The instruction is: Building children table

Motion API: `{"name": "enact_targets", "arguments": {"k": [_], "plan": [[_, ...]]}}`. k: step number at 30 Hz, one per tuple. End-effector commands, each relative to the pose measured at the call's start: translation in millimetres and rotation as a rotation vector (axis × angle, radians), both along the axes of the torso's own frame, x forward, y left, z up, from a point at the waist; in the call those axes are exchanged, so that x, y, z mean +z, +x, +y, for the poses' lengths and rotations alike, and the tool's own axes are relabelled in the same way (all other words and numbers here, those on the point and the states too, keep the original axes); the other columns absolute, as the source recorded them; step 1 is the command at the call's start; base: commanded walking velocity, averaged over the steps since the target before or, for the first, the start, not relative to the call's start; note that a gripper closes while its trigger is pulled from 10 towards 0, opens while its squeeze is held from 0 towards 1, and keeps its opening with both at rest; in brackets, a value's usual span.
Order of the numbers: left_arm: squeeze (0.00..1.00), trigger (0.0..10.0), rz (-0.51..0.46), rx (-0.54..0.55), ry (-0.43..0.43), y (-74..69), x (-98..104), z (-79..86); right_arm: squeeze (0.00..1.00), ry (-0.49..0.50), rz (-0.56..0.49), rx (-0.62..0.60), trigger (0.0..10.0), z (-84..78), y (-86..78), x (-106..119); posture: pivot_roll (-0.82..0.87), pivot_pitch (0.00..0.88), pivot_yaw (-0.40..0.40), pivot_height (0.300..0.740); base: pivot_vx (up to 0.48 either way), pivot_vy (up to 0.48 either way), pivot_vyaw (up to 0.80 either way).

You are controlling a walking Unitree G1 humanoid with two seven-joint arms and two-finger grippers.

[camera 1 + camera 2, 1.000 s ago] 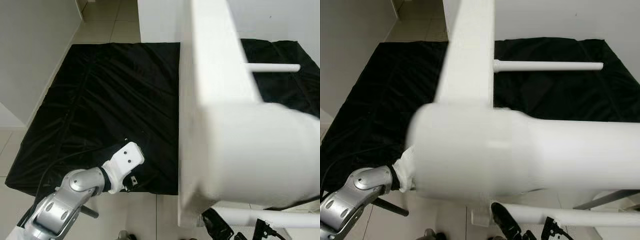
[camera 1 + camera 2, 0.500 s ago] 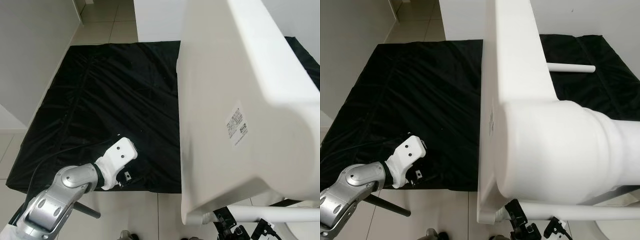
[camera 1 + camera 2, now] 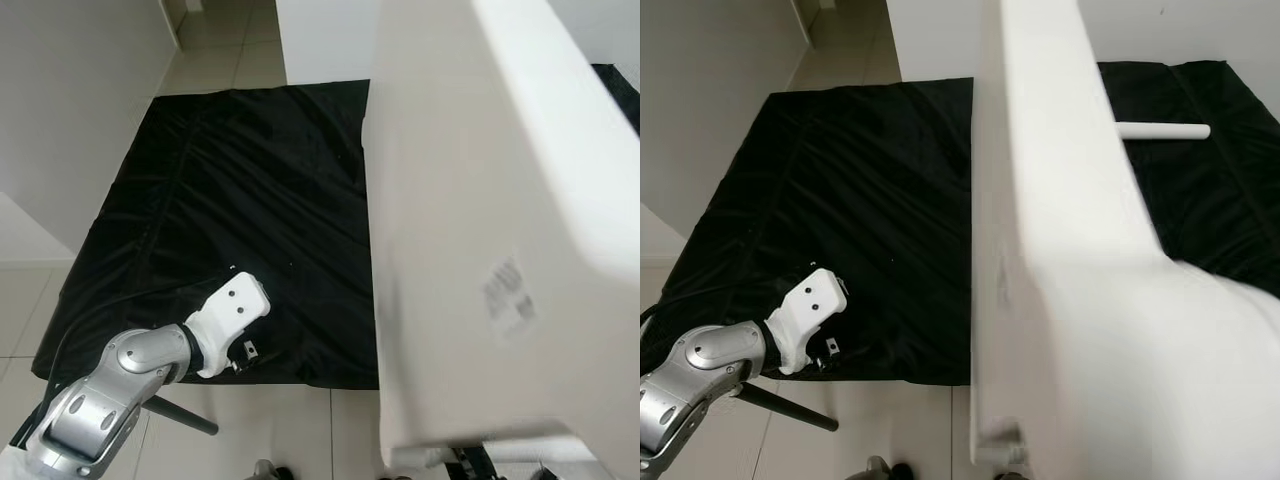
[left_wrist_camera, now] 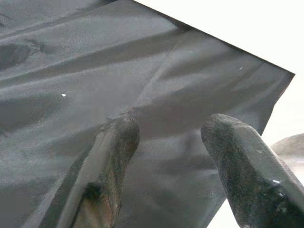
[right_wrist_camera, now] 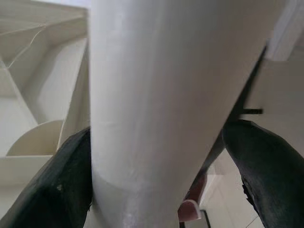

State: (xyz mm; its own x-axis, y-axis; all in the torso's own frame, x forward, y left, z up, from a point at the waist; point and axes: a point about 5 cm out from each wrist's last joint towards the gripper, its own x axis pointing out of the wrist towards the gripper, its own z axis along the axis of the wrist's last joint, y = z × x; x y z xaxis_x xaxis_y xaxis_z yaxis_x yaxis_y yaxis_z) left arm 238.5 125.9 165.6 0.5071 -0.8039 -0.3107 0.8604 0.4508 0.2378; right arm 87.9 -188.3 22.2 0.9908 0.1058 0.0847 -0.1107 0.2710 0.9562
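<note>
White plastic table (image 3: pixel 500 250), one, tilted up on edge very close to the head camera and blurred, covering most of the right half of the scene; one paper label (image 3: pixel 510 300) shows on its broad face. Table leg (image 5: pixel 156 104), one thick white tube, sits between the two black fingers (image 5: pixel 57 190) of the right gripper (image 5: pixel 156 190), which press against it on either side, so this pincer is clamped around the leg; ribbed white underside of the table (image 5: pixel 42 95) lies just beside the leg in the right wrist view. Second white leg (image 3: pixel 1163 130), one, a slimmer rod jutting sideways from behind the table edge above the far part of the cloth. Black cloth (image 3: pixel 240 210), one, spread flat over a table top above the tiled floor (image 3: pixel 210 40), wrinkled, its near edge just beyond the robot. Left gripper (image 4: pixel 166 142), one, held low over the near edge of the cloth, well apart from the table; its two fingers (image 4: pixel 114 147) stand spread with bare cloth between them, holding nothing. Left arm (image 3: pixel 120 390), silver with a white wrist block (image 3: pixel 232 308), reaches in from the lower left. White walls (image 3: pixel 70 110), two, flank the cloth on the left and at the back.
</note>
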Motion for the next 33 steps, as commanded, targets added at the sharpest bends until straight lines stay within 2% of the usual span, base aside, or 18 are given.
{"name": "enact_targets", "arguments": {"k": [1,2,3,6,8,10,11,13,17,18,19,21,22,25,26,28,33], "plan": [[0.00,10.0,0.135,-0.173,-0.010,-21.6,0,4.6,0.00,0.023,0.174,-0.094,10.0,-6.3,-29.0,-28,-0.04,0.172,0.126,0.740,0.000,0.000,0.00],[0.00,10.0,0.135,-0.173,-0.010,-21.6,0,4.6,0.00,0.023,0.174,-0.094,10.0,-6.3,-29.0,-28,-0.04,0.172,0.126,0.740,0.000,0.000,0.00],[0.00,10.0,0.208,-0.229,-0.019,-34.2,-1,10.5,0.00,0.019,0.159,-0.090,10.0,-12.6,-19.7,-31,-0.04,0.171,0.120,0.740,0.000,0.000,0.00],[0.00,10.0,0.255,-0.267,-0.024,-42.6,0,14.3,0.00,0.017,0.149,-0.089,10.0,-16.8,-12.7,-32,-0.04,0.171,0.120,0.740,0.000,0.000,0.00],[0.00,10.0,0.311,-0.273,-0.074,-51.5,4,19.9,0.00,0.005,0.130,-0.072,10.0,-25.6,-4.6,-35,-0.03,0.154,0.093,0.740,0.000,0.000,0.00],[0.00,10.0,0.319,-0.268,-0.100,-53.8,6,21.0,0.00,-0.006,0.107,-0.065,10.0,-29.3,-1.8,-34,-0.03,0.154,0.093,0.740,0.000,0.000,0.00],[0.00,10.0,0.306,-0.259,-0.157,-56.1,13,18.7,0.00,-0.010,0.052,-0.054,10.0,-38.1,7.2,-30,-0.03,0.146,0.083,0.740,0.000,0.000,0.00],[0.00,10.0,0.306,-0.259,-0.157,-56.1,13,18.7,0.00,-0.010,0.052,-0.054,10.0,-38.1,7.2,-30,-0.03,0.146,0.083,0.740,0.000,0.000,0.00],[0.00,10.0,0.281,-0.248,-0.208,-53.3,18,11.8,0.00,-0.016,-0.027,-0.043,10.0,-46.2,17.5,-20,-0.03,0.139,0.069,0.740,0.000,0.000,0.00],[0.00,10.0,0.272,-0.233,-0.241,-52.0,21,6.1,0.00,-0.043,-0.119,-0.021,10.0,-54.1,28.5,-2,-0.04,0.131,0.055,0.740,0.000,0.000,0.00],[0.00,10.0,0.272,-0.233,-0.241,-52.0,21,6.1,0.00,-0.043,-0.119,-0.021,10.0,-54.1,28.5,-2,-0.04,0.131,0.055,0.740,0.000,0.000,0.00],[0.00,10.0,0.268,-0.234,-0.255,-52.4,23,3.8,0.00,-0.062,-0.212,0.000,10.0,-58.4,37.6,21,-0.04,0.131,0.050,0.740,0.000,0.000,0.00],[0.00,10.0,0.268,-0.234,-0.255,-52.4,23,3.8,0.00,-0.062,-0.212,0.000,10.0,-58.4,37.6,21,-0.04,0.131,0.050,0.740,0.000,0.000,0.00],[0.00,10.0,0.276,-0.230,-0.248,-54.3,26,6.1,0.00,-0.085,-0.362,0.047,10.0,-59.9,53.7,66,-0.05,0.130,0.044,0.740,0.000,0.000,0.00],[0.00,10.0,0.276,-0.230,-0.248,-54.3,26,6.1,0.00,-0.085,-0.362,0.047,10.0,-59.9,53.7,66,-0.05,0.130,0.044,0.740,0.000,0.000,0.00],[0.00,10.0,0.262,-0.238,-0.242,-54.8,30,7.0,0.00,-0.098,-0.427,0.064,10.0,-54.3,63.7,90,-0.05,0.132,0.041,0.740,0.000,0.000,0.00],[0.00,10.0,0.235,-0.250,-0.220,-51.9,37,8.6,0.00,-0.081,-0.482,0.069,10.0,-40.3,77.1,112,-0.05,0.136,0.043,0.740,0.000,0.000,0.00]]}}
